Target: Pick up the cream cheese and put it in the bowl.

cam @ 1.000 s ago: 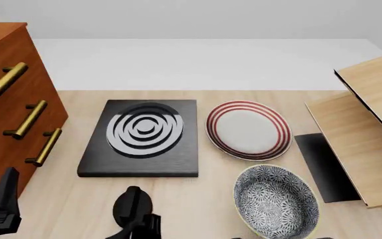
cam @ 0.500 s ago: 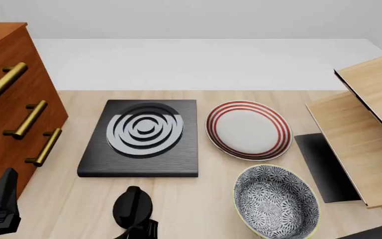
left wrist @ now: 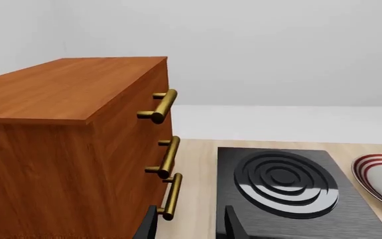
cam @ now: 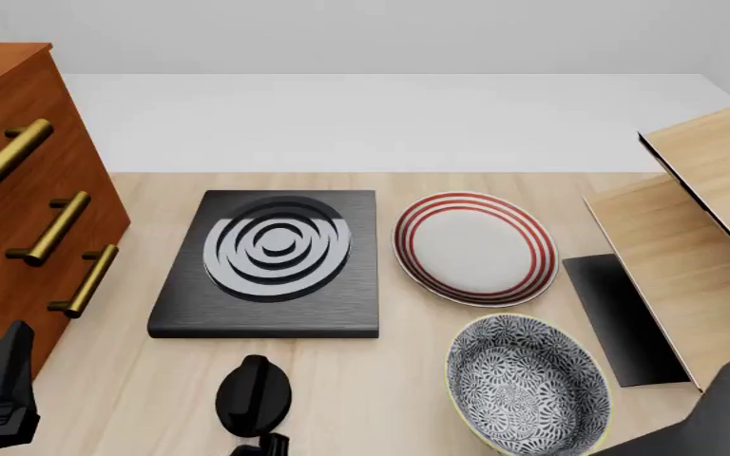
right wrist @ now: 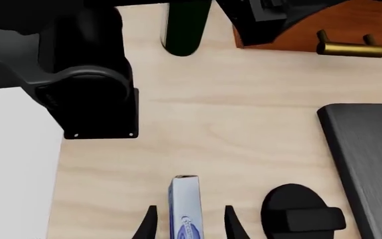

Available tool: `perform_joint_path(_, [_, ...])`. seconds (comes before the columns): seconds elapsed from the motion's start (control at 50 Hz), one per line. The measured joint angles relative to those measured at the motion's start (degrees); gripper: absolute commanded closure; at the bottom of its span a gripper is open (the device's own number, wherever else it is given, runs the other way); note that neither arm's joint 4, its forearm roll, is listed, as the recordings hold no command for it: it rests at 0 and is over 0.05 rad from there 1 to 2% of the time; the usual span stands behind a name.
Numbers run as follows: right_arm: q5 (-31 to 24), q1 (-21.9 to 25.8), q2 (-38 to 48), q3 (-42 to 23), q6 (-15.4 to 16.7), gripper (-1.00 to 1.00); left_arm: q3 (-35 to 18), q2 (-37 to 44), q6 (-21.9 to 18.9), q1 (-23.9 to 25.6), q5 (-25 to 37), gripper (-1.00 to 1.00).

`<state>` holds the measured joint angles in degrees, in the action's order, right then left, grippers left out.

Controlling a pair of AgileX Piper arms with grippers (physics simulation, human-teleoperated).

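A: Right wrist view has the cream cheese (right wrist: 185, 209) lying on the bench (right wrist: 231, 134) between the right jaws, which are spread and not touching it.

B: And the left jaws?

A: Released too, empty. Bowl (cam: 527, 382) sits beside the plate (cam: 475, 248)

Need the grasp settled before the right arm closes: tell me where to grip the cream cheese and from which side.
Grip the cream cheese across its narrow width, on the two long side faces. In the right wrist view the box runs lengthwise between the open fingertips of the right gripper, so coming straight on along its length looks best. The black knob sits close beside it; keep that finger tight to the box.
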<state>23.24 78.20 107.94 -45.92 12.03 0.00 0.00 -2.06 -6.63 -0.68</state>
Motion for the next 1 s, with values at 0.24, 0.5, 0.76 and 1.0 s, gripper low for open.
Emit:
perform_joint_path(0.24, [1.1,-0.2,2.5,-0.8,-0.4,-1.0,0.0,0.0,0.0,-0.2,0.2,-1.0])
perform_joint_path(0.5, [1.8,-0.2,3.0,-1.3,-0.5,-1.0,0.0,0.0,0.1,-0.4,0.4,-1.0])
perform_joint_path(0.76, [2.0,0.0,3.1,-1.4,0.1,1.0,0.0,0.0,0.2,-0.3,0.5,-1.0])
perform_joint_path(1.0, [1.5,0.2,2.8,-1.4,0.4,1.0,0.0,0.0,0.2,-0.2,0.5,-1.0])
